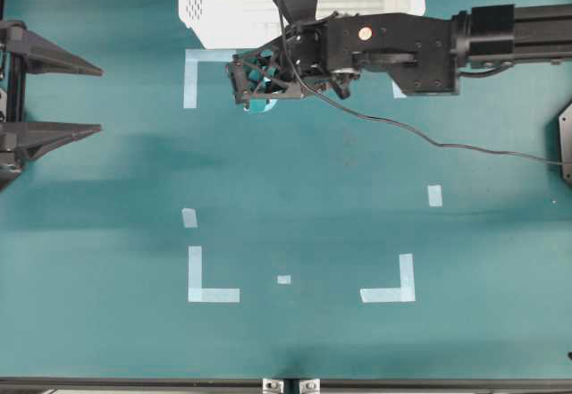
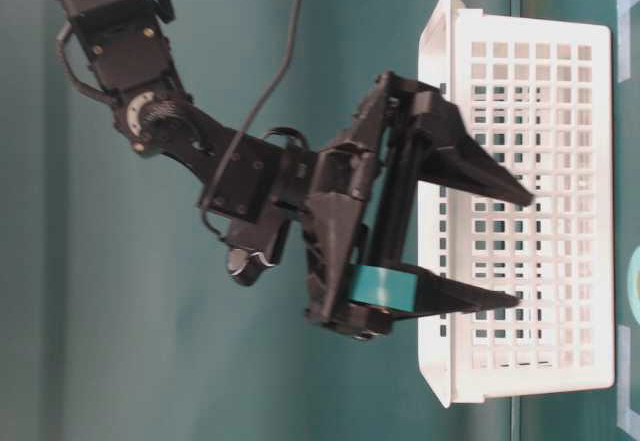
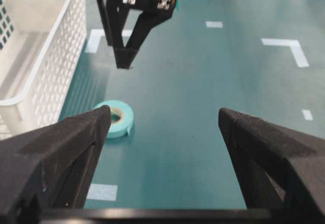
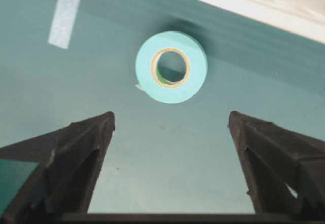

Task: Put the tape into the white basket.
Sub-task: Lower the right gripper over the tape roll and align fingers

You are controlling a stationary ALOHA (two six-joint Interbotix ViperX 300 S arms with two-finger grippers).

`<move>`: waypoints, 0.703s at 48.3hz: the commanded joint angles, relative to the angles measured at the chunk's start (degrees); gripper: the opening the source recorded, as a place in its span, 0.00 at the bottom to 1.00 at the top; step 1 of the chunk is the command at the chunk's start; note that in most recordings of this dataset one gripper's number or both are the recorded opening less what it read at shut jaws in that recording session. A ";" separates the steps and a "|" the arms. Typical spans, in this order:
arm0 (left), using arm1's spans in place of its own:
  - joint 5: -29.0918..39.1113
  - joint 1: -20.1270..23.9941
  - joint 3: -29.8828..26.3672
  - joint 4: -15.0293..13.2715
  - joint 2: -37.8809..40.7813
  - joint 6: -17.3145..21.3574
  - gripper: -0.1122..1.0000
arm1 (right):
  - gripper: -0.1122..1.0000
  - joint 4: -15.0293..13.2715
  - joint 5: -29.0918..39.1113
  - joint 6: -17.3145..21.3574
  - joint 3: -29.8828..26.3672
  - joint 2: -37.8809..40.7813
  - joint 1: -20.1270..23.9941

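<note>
A green desk [image 1: 295, 188] fills the overhead view, marked with pale tape strips and L-shaped corner marks [image 1: 210, 278]. At the top edge sits the white basket [image 1: 214, 5], a large rectangular plastic bin with slotted walls. The tape [image 4: 171, 66], a small mint-coloured roll with a pale inner ring and a hole in the middle, lies flat on the desk just in front of the basket's near wall, close to it but not touching and not inside it. The right gripper [image 1: 255, 86] reaches in from the right side of the overhead view and hangs directly above the roll, so that from above only a sliver of the roll shows beneath it. Its fingers [image 4: 76, 153] are spread wide, one on each side of the roll in the right wrist view, with clear desk between each finger and the roll; nothing is pinched. The table-level view shows the same gripper beside the basket wall with its fingers parted. The left gripper [image 1: 49, 95] sits at the left edge of the overhead view, well apart from the roll, its fingers [image 3: 66, 153] also spread wide and holding nothing.
</note>
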 commanded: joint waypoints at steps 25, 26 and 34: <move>-0.62 3.25 -0.44 -0.09 0.26 0.18 0.79 | 0.99 -2.37 -0.18 5.80 -1.41 0.88 -0.88; -0.62 3.43 -0.44 -0.09 0.26 0.18 0.79 | 0.99 -2.46 -0.26 5.89 -1.41 0.97 -0.88; -0.35 4.13 -0.35 -0.09 0.26 0.18 0.79 | 0.99 -2.46 -0.53 6.50 -2.29 2.37 -0.88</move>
